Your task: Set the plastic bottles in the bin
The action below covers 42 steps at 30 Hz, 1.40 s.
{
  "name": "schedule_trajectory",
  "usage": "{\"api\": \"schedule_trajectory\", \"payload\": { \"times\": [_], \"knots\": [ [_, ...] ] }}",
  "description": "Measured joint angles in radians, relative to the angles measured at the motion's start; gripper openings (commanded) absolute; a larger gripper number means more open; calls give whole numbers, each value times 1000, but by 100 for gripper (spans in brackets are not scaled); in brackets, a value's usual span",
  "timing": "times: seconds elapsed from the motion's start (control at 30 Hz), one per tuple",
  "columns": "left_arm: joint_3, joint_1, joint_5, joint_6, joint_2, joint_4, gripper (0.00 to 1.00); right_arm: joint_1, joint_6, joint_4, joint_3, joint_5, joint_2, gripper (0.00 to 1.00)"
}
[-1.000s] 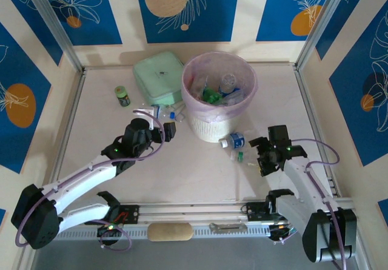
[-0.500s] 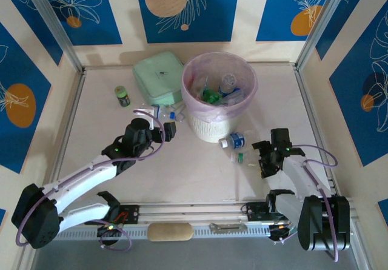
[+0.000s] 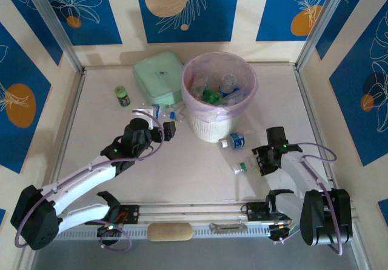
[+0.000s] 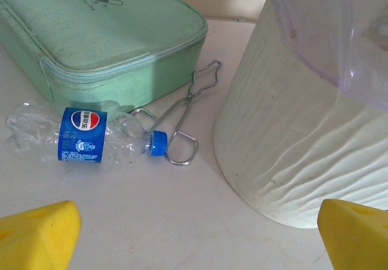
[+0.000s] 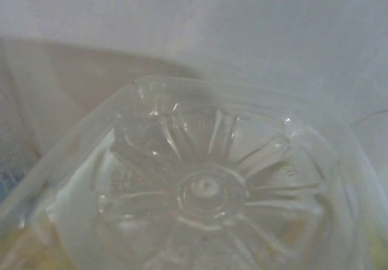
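In the top view the bin stands at upper centre. Its pink liner holds several bottles, a green one among them. A mint case lies just left of it, and a small dark jar sits further left, apart.

At the bin's lower right foot lies a white-capped bottle with a blue label. Below that, in the lower right, a green-capped bottle lies on the table. Its clear body points toward the right gripper, which is just beside it. In the right wrist view the ribbed base of a clear bottle sits very close to the lens, with yellow tints behind the plastic at the lower corners. Whether the jaws have closed on it I cannot tell.

The left gripper hangs left of the bin with its jaws wide. In the left wrist view its yellow fingertips stand far apart at the bottom corners. Beyond them, at left centre, a crushed blue-capped bottle lies on its side against the front of the mint case. Its cap touches a wire clip. The bin's white wall rises on the right.
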Motion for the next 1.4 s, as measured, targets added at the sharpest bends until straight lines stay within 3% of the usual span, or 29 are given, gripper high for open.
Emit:
{"api": "schedule_trajectory", "payload": {
  "times": [0.3, 0.47, 0.73, 0.9, 1.13, 1.4],
  "knots": [
    [0, 4, -18, 0, 0, 0, 100, 6, -61, 6, 50, 13, -22, 54],
    [-11, 46, -14, -9, -17, -1, 100, -16, -172, 7, 210, 26, -67, 54],
    [-81, 201, 55, -120, -53, 21, 100, -41, -382, -29, 503, 81, -92, 53],
    [-109, 251, 93, -180, -56, 24, 100, -27, -506, -44, 692, 137, -87, 50],
    [-135, 283, 140, -240, -58, 56, 100, 133, -679, 15, 960, 208, -2, 49],
    [-140, 285, 170, -263, -59, 63, 100, 277, -771, 120, 1114, 194, 186, 49]
  ]
}}
